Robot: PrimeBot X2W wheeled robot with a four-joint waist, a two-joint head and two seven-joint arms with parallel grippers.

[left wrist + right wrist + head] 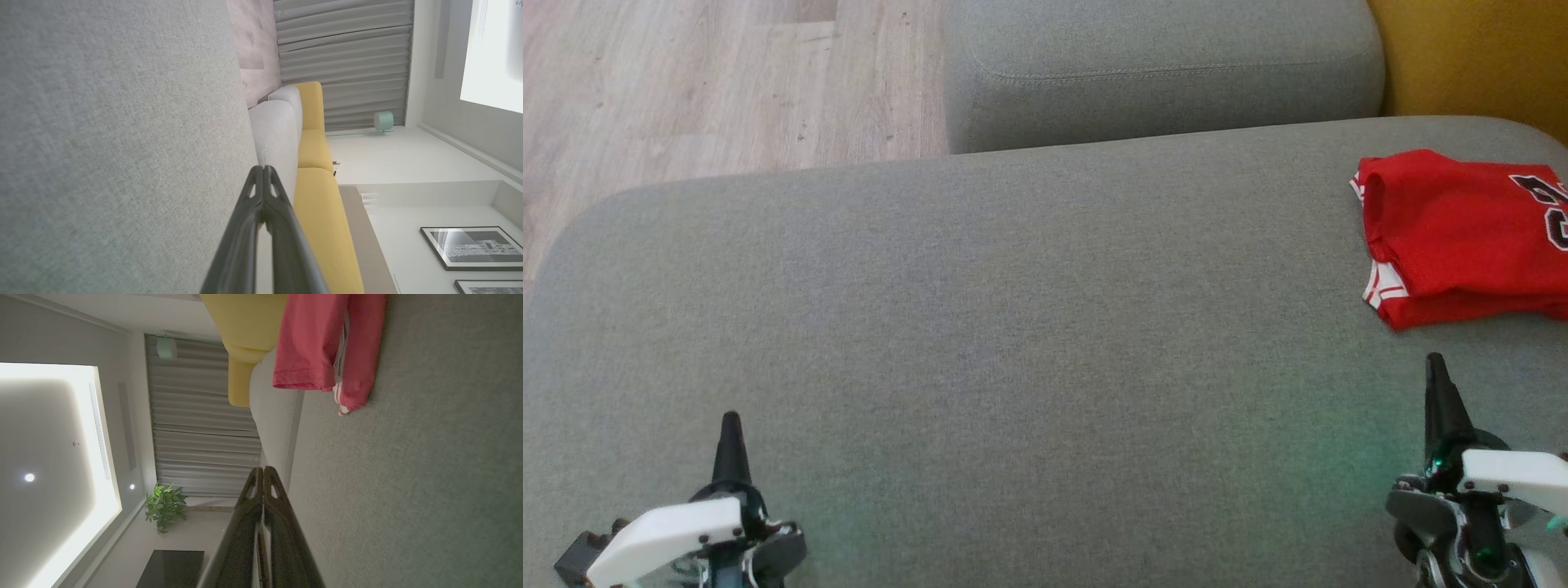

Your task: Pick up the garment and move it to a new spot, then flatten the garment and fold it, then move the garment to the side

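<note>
you look down on a wide grey cushion (pixel 1013 310) with the folded red garment (pixel 1462 237) lying at its far right; nearer you, left gripper (pixel 731 420) and right gripper (pixel 1435 361) hover, fingers pressed together, empty

Garment (pixel 1462 233) on the seat cushion (pixel 1013 327)
It lies at two o'clock; a second cushion (pixel 1160 73) sits behind at twelve, floor (pixel 686 82) at eleven.
</note>
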